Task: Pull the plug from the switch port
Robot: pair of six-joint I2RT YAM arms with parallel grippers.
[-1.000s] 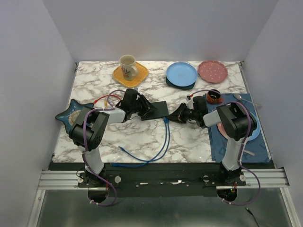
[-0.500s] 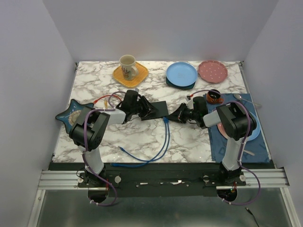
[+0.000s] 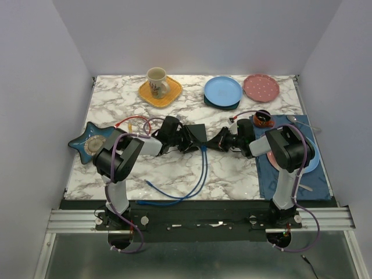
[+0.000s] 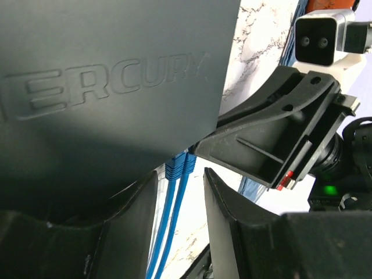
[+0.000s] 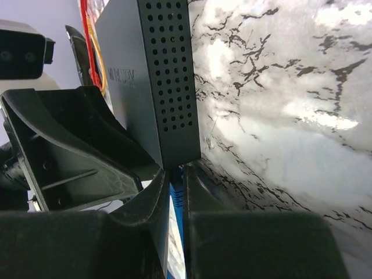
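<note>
The switch (image 3: 196, 133) is a flat black box at mid-table, with "MERCURY" embossed on its top (image 4: 116, 75) and a perforated side (image 5: 160, 75). Two blue plugs (image 4: 177, 167) sit side by side in its near edge, hiding the switch port. Their blue cables (image 3: 200, 171) loop toward the front. My right gripper (image 3: 214, 142) comes in from the right, and its jaws (image 5: 177, 172) are shut on a blue plug (image 5: 176, 196) right at the box corner. My left gripper (image 3: 187, 141) lies against the box from the left. It (image 4: 180, 174) is open, and the blue cables run untouched between its fingers.
At the back stand a mug on a yellow plate (image 3: 160, 90), a blue plate (image 3: 222, 90) and a pink plate (image 3: 261, 87). A star-shaped dish (image 3: 90, 142) sits at the left. A blue mat (image 3: 288, 174) with a cup (image 3: 263, 118) lies at the right. Red and yellow wires (image 3: 132, 121) lie to the left of the switch.
My left gripper has slid right along the switch, up to the plug end and close to the right gripper. The right jaws have narrowed slightly on the plug.
</note>
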